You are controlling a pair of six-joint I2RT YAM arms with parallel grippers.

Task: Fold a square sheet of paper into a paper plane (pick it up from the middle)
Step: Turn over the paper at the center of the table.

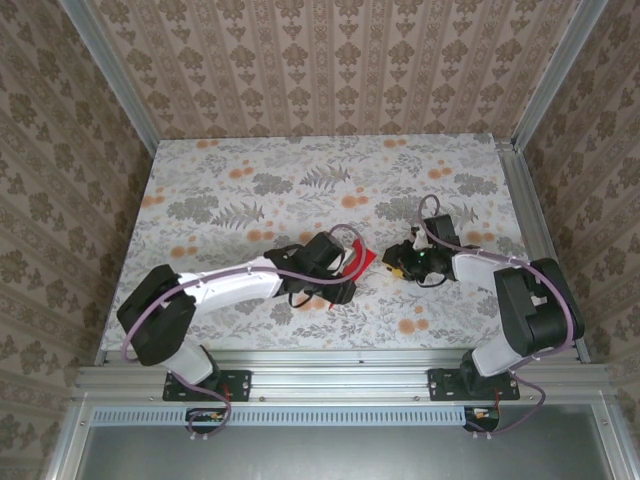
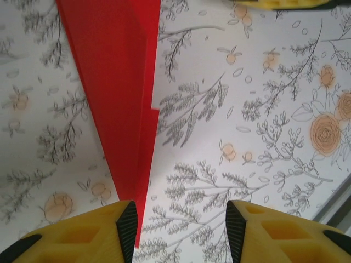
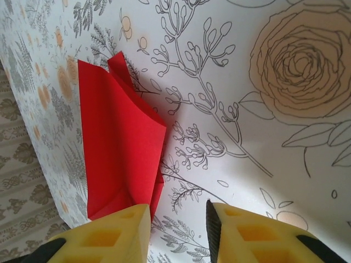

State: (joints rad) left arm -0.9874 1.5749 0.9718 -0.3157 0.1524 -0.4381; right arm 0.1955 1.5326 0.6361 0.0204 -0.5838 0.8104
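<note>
Red plane [image 1: 358,262] on tabletop [image 1: 300,170], nearer its near edge | left pincer [image 2: 181,230], right pincer [image 3: 178,224] both released, jaws apart | advice: withdraw straight up, don't snag folds

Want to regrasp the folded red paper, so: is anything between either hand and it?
Nothing visible. The paper lies on the table, right beside the open left hand and the open right hand.

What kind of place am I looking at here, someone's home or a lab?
Probably a lab booth dressed like a home: aluminium rails edge the floral tabletop, wallpaper panels box it in, and the left arm and right arm are bolted at its front.
</note>
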